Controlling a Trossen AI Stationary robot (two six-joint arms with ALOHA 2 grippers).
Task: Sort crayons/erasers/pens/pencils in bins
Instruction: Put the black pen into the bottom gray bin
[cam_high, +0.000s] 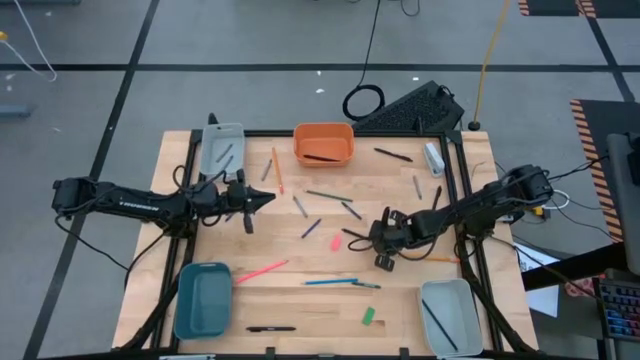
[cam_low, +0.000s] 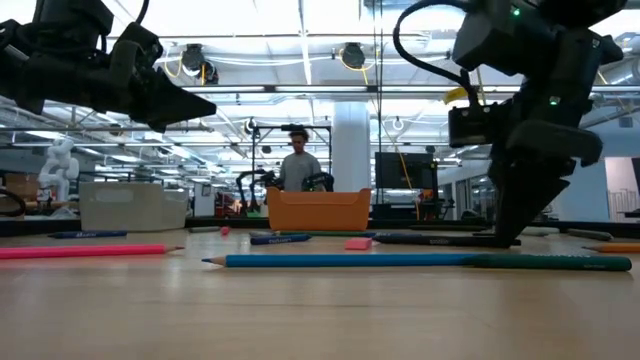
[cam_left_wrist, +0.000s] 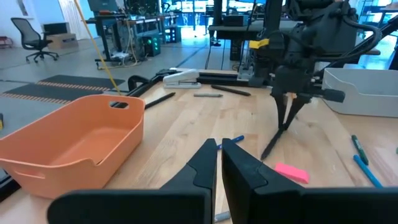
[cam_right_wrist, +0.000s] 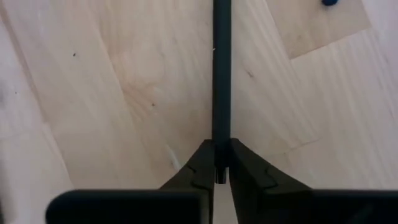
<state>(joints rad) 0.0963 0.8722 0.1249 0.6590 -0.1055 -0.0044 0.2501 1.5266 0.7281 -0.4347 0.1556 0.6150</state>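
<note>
Lying nearest the low camera, a blue pencil (cam_low: 340, 261) is stretching sideways across the desk (cam_high: 300, 290), its tip pointing left and its far end merging into a dark green stick that is hard to tell apart from it. Behind it a pink pencil (cam_low: 85, 251) is being cut off at the left edge.

At about three o'clock from the desk's middle, the right claw (cam_high: 385, 243) is reaching down and pinching a black pen (cam_right_wrist: 221, 81) by one end, fingers narrowed onto it. In the wrist view the pen's long axis is running straight away from the claw; its far end is cut off, and its gripped end is partly hidden between the fingers. A pink eraser (cam_high: 336, 242) is lying just beside it toward nine o'clock.

Hovering at about ten o'clock, the left claw (cam_high: 262, 199) is pointing toward the middle with its fingers nearly together, holding nothing. An orange bin (cam_high: 323, 143) is sitting at twelve o'clock, holding a dark stick.
</note>
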